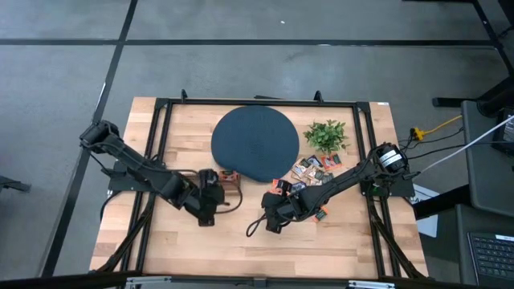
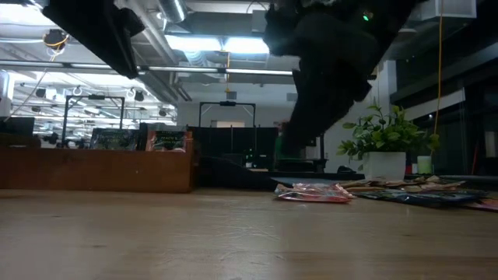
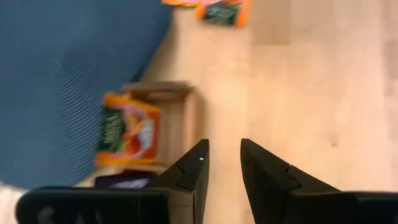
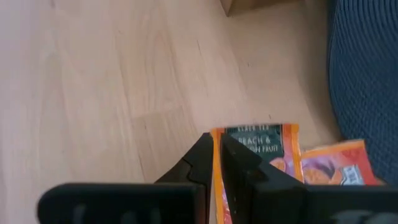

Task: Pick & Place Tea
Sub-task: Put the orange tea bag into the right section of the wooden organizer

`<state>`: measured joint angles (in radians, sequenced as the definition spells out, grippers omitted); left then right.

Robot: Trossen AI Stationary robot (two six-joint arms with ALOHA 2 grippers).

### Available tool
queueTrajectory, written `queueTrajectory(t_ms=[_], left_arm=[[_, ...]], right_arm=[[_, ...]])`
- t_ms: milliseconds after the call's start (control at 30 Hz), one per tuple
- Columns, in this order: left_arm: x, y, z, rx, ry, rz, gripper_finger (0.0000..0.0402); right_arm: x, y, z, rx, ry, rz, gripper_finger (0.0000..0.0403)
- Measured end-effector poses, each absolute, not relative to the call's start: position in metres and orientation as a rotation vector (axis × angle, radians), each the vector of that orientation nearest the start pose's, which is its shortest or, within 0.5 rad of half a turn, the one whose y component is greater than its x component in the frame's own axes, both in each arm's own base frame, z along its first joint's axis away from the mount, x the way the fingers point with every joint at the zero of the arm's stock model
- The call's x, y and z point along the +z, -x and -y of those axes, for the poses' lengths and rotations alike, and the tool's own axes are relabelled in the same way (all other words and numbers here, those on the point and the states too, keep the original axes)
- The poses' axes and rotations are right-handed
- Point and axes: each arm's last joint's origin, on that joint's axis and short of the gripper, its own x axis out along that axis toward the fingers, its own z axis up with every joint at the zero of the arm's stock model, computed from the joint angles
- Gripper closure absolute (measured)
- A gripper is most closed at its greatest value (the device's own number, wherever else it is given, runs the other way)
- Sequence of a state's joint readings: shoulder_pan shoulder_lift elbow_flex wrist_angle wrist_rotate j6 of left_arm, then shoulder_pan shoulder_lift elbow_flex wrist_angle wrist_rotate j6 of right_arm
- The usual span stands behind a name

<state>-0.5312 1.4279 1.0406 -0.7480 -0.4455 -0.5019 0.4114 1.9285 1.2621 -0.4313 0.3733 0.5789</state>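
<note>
The tea is a heap of small flat sachets (image 1: 312, 170) lying on the wooden table, between the round dark blue disc (image 1: 254, 144) and the right arm. A small wooden box (image 1: 231, 181) sits at the disc's near edge, with an orange sachet (image 3: 127, 134) in it. My left gripper (image 3: 222, 148) hovers just beside the box, on its near side (image 1: 210, 201). It is open, with only bare table between its fingers. My right gripper (image 1: 273, 218) is near the table's middle front, shut on an orange sachet (image 4: 261, 149). A second orange sachet (image 4: 339, 167) lies beside it. My right gripper pinches the orange sachet by one side edge (image 4: 217, 163) between its two fingers. The fingers slant down from the table's right. The rest of the sachet spreads flat to one side of them, printed face up. I cannot tell whether it is clear of the table.
A small green plant in a white pot (image 1: 327, 135) stands at the back right, behind the heap. A dark metal frame (image 1: 165, 104) borders the tabletop. Bare wood lies in front of both grippers (image 1: 241, 249). One loose sachet (image 2: 311, 192) shows in the low view.
</note>
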Motion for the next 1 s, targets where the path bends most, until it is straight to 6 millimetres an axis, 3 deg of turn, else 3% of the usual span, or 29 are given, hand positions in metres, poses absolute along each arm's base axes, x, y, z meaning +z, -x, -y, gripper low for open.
queueTrajectory(t_ms=[333, 533, 1000], left_arm=[[0.235, -0.25, 0.146, 0.183, -0.037, -0.877, 0.0319], [0.217, -0.261, 0.153, 0.227, 0.032, -0.891, 0.0316], [0.168, -0.29, 0.171, 0.302, 0.294, -0.881, 0.0316]], right_arm=[[0.14, -0.342, -0.135, -0.467, -0.25, -0.96, 0.037], [0.132, -0.336, -0.128, -0.549, -0.277, -0.951, 0.037], [0.124, -0.345, -0.137, -0.376, -0.376, -0.967, 0.037]])
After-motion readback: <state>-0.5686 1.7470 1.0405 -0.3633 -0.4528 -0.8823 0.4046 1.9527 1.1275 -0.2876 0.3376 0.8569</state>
